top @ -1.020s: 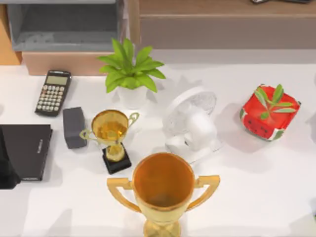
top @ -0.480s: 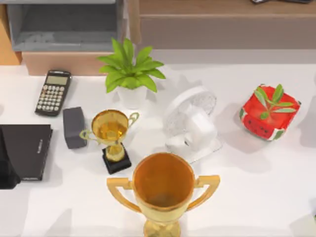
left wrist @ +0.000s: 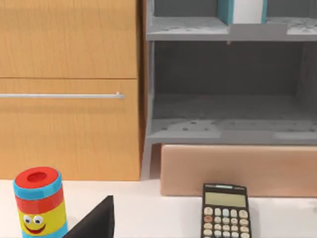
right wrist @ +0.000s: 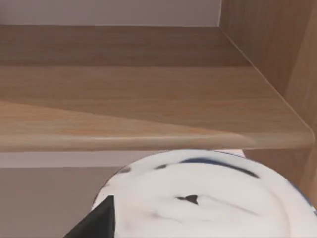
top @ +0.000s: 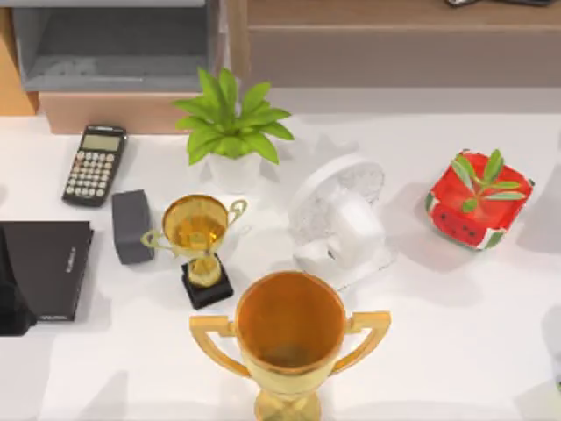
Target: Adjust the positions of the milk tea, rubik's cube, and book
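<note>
Book [left wrist: 241, 11] upright on grey shelf [left wrist: 228, 32]

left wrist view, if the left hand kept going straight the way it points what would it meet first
Probably the black calculator lying on the white table, or past it the tan box under the grey shelf unit. A dark finger shows at the frame's edge; depth is unclear.

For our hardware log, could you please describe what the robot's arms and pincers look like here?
Little of them can be seen. The left pincer appears in its wrist view as a plain matte black wedge with a sharp, angular tip. The right pincer looks the same in its own wrist view. No cables, markings or colour accents can be seen on either.
</note>
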Robot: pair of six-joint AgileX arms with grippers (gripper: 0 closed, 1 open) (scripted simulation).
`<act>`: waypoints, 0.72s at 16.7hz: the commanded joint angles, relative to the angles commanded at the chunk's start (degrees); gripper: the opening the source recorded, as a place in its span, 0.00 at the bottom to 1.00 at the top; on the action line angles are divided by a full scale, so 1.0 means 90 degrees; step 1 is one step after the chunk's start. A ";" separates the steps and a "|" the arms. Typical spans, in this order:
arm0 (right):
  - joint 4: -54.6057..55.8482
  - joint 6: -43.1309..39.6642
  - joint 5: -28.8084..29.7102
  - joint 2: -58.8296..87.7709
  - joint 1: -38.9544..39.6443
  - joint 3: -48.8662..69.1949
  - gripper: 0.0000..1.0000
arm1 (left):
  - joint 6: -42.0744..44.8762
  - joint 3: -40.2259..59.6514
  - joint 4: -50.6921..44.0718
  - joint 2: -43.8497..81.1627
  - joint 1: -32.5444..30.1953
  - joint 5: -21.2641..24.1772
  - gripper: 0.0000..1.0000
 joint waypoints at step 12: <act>-0.8229 -0.1445 0.1691 -0.2655 0.1299 0.0691 1.00 | 0.0000 0.0000 0.0000 0.0000 0.0000 0.0000 1.00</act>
